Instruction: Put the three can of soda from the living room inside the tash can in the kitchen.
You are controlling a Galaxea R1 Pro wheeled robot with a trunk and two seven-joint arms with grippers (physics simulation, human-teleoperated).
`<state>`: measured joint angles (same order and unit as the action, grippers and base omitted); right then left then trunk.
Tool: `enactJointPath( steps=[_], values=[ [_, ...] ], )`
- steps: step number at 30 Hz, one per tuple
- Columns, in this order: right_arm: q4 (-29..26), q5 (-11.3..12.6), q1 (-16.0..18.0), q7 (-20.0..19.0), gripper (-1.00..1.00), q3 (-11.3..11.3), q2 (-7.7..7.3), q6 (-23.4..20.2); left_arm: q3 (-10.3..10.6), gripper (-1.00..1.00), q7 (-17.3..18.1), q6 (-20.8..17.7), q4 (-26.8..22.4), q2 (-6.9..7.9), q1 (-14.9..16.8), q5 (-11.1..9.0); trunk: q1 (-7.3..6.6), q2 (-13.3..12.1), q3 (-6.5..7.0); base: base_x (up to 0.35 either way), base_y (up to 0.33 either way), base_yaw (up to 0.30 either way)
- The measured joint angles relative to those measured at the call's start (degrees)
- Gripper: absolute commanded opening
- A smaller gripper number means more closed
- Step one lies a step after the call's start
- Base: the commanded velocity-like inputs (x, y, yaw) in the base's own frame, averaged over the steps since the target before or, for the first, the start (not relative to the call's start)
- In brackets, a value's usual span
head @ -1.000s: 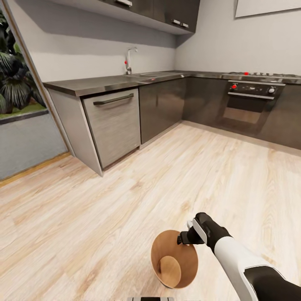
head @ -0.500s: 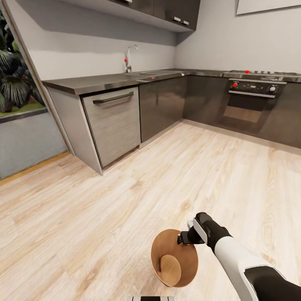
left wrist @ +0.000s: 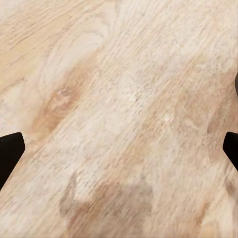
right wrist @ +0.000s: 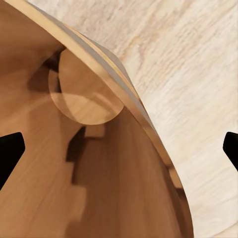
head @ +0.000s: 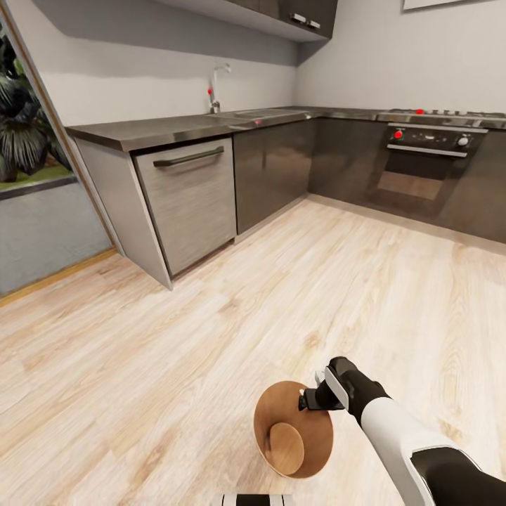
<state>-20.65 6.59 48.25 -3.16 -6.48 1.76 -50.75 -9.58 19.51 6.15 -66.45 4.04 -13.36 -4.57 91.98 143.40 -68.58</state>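
Tan-brown wood lined the inside of the tash can (head: 293,437), which the robot's right gripper (head: 309,400), open around the rim, was letting go at the light wood floor (head: 211,337) of the kitchen (head: 281,161). In the head view the bucket looked tilted, its mouth turned up toward the camera and its round base visible inside, with nothing lying in it. The right gripper's dark fingers (head: 306,403) sat at the rim's upper right edge, apparently one on either side of the wall; the right wrist view showed the rim (right wrist: 124,99) running between two widely spaced fingertips (right wrist: 10,148), the bucket's interior on one side and floorboards on the other, though actual contact on the wall could not be made out. The white and black right arm (head: 414,450) reached in from the lower right corner.

Through the left wrist camera, the left gripper (left wrist: 119,148) hung over bare floorboards (left wrist: 119,99), its two dark fingertips (left wrist: 9,148) set well apart and holding nothing.

Beyond, a grey countertop (head: 176,128) ran along the far wall above a dishwasher (head: 188,200) and dark cabinets (head: 270,172), with a tap (head: 216,88) over the sink. A built-in oven (head: 422,169) with red knobs stood in the right-hand run, under a hob. Green plants (head: 24,133) showed through glass at the left edge.
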Motion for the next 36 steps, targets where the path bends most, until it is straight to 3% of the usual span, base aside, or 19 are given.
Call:
enactJointPath(
  steps=[11,12,19,24,36],
  values=[
    [-0.1,0.0,0.0,0.0,1.0,0.0,0.05,0.0,0.0,1.0,0.0,0.0,0.0,0.0,0.0,0.0,0.0,0.0,-0.24,0.0,0.0,0.0],
    [-0.1,0.0,0.0,0.0,-1.0,0.0,0.04,0.0,0.0,1.0,0.0,0.0,0.0,0.0,0.0,-0.1,0.0,0.0,-0.25,0.0,0.0,0.0],
    [-0.1,-1.1,-0.1,-0.1,-1.0,-0.2,-0.16,0.0,0.0,1.0,0.0,0.0,0.0,0.0,0.0,0.0,0.0,0.0,-0.25,0.0,0.0,0.0],
    [-0.1,0.8,-0.1,-0.3,-1.0,0.0,-0.09,0.0,0.0,1.0,0.1,0.1,0.0,0.0,0.0,0.0,-0.01,0.0,-0.25,0.0,0.0,0.0],
    [-0.1,0.5,-0.1,-0.2,-1.0,0.0,0.07,0.0,0.0,1.0,0.1,0.0,0.0,0.0,0.0,0.0,-0.01,0.0,-0.25,0.0,0.0,0.0]
  ],
)
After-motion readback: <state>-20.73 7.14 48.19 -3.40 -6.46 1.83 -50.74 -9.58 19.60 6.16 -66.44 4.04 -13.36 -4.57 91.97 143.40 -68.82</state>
